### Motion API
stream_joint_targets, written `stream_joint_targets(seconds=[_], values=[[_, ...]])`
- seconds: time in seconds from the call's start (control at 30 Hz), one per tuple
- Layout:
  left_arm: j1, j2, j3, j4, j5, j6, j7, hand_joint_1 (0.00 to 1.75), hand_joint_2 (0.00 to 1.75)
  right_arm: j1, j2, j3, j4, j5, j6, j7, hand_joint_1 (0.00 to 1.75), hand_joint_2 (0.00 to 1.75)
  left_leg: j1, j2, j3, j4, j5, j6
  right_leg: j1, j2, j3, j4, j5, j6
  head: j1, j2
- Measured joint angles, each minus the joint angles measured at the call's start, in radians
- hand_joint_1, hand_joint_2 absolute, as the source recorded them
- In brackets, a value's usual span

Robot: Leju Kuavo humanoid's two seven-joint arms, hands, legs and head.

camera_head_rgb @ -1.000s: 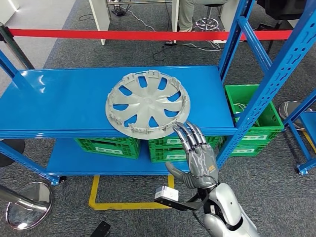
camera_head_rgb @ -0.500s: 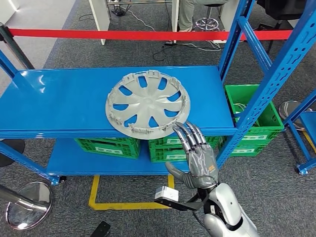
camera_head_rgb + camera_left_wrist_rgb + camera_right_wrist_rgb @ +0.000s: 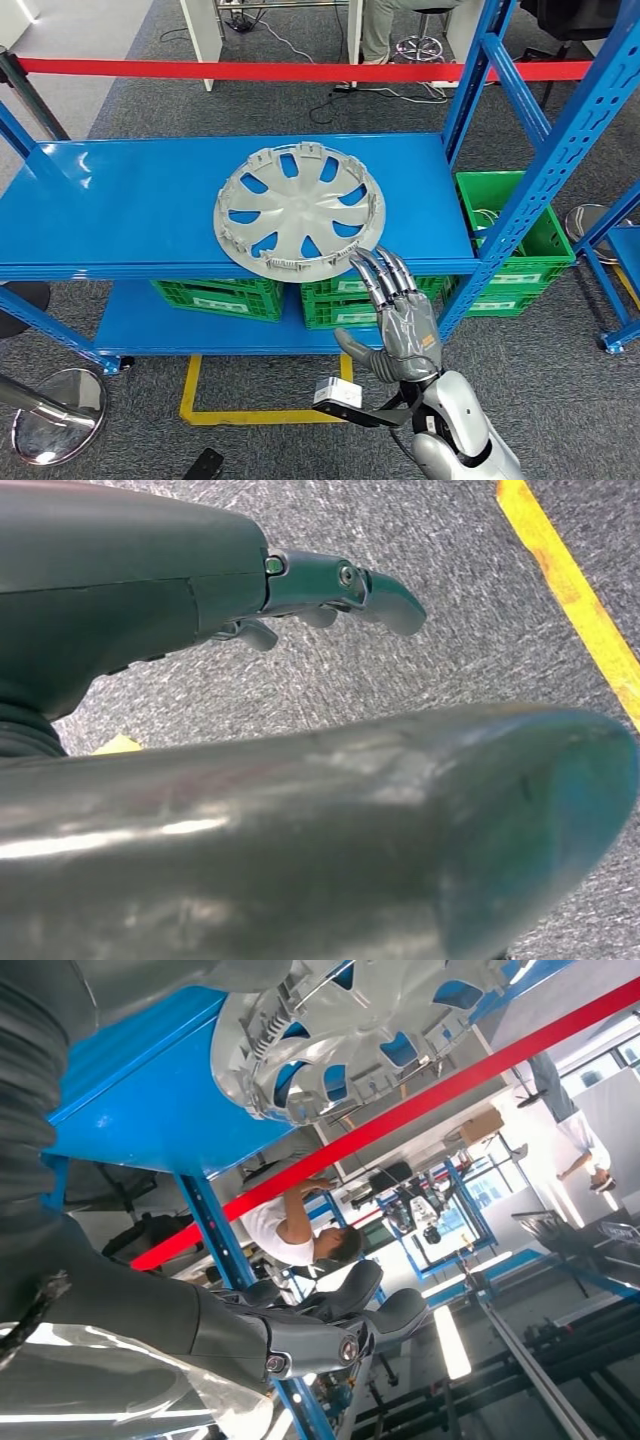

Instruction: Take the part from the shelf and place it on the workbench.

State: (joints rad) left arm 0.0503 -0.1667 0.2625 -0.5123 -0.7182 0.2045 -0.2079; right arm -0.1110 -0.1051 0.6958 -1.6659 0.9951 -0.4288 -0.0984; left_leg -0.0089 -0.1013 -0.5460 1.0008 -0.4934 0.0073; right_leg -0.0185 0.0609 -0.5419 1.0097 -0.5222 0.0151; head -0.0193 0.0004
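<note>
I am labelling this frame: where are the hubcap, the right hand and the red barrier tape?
hubcap point(image 3: 300, 212), head view, on its centre hub.
right hand point(image 3: 404, 322), head view, on the back of the hand.
red barrier tape point(image 3: 226, 70), head view, mid-strip.

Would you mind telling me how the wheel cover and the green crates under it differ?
The wheel cover is silver-grey and round; the green crates are boxy. The wheel cover lies flat on the top blue shelf, near its front edge; the green crates sit on the lower shelf, partly hidden. The wheel cover has spoke-shaped openings; the green crates show slotted sides. Neither is touched by the right robot hand.
</note>
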Motion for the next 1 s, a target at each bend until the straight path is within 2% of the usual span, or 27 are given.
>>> stream_joint_targets(seconds=[1.0], values=[[0.001, 0.000, 0.000, 0.003, 0.007, -0.016, 0.005, 0.00, 0.00, 0.000, 0.000, 0.003, 0.002, -0.010, 0.005, -0.002, 0.00, 1.75, -0.001, 0.000, 0.000, 0.001, 0.000, 0.001, -0.001, 0.000, 0.000, -0.002, 0.000, 0.001, 0.000, 0.000]])
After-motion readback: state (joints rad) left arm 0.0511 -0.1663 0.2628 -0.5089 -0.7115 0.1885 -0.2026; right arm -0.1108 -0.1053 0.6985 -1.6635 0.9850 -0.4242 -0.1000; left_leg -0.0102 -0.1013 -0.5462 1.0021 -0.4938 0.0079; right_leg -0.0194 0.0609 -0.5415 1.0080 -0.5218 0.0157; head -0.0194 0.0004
